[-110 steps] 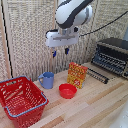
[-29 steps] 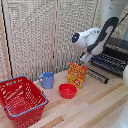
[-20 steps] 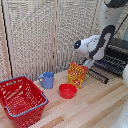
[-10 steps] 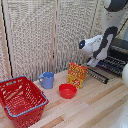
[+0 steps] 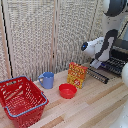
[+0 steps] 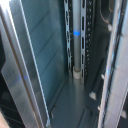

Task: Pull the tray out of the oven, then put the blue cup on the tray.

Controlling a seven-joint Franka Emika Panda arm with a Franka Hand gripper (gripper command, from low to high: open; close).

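The oven [image 5: 119, 54] stands at the exterior view's right, with its door [image 5: 98, 75] folded down onto the table. Wire bars of the tray [image 5: 114, 66] show in the oven's mouth. My gripper [image 5: 95, 63] hangs at the oven's front, just above the open door. Its fingers are too small and blurred to read. The wrist view shows only the oven's metal inner wall [image 6: 47, 55] and slotted rails [image 6: 76, 35], with no fingers to be made out. The blue cup [image 5: 46, 80] stands upright on the table, far from the gripper, towards the exterior view's left.
An orange box [image 5: 77, 75] stands between the cup and the oven door. A red bowl [image 5: 67, 90] sits in front of it. A red basket [image 5: 21, 100] fills the exterior view's lower left. A slatted screen [image 5: 45, 35] runs behind the table.
The arm has swung from above the orange box towards the exterior view's right and dropped to the oven's front. The cup, bowl, box and basket have not moved.
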